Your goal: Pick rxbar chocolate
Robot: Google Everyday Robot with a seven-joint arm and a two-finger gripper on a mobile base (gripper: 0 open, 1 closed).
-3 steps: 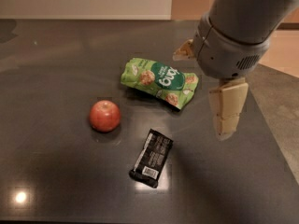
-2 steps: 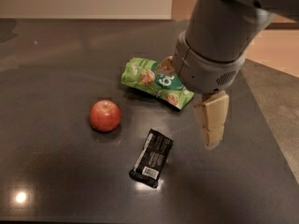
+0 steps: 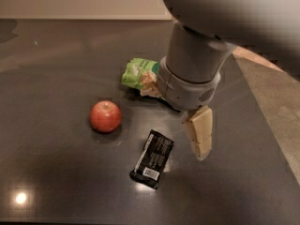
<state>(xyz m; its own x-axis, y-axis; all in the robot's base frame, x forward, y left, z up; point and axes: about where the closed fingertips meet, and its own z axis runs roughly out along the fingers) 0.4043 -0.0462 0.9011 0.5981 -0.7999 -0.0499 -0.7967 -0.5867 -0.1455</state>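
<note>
on the dark table (image 3: 56,55), rxbar chocolate (image 3: 152,159) lies between apple (image 3: 106,116) and hovering pincer (image 3: 199,137) (grip unclear), green bag (image 3: 138,72) half-hidden behind.

The gripper (image 3: 200,146) hangs right of centre, just right of the bar (image 3: 152,159), bare table (image 3: 56,182) between. The apple (image 3: 106,116) stands apart at the bar's upper left; the bag (image 3: 136,73) lies farther up, partly behind the arm (image 3: 193,64).

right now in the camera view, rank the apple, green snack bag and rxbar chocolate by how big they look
1. rxbar chocolate
2. apple
green snack bag: unranked, partly hidden behind the arm.
The tool hangs beside the bar.
</note>
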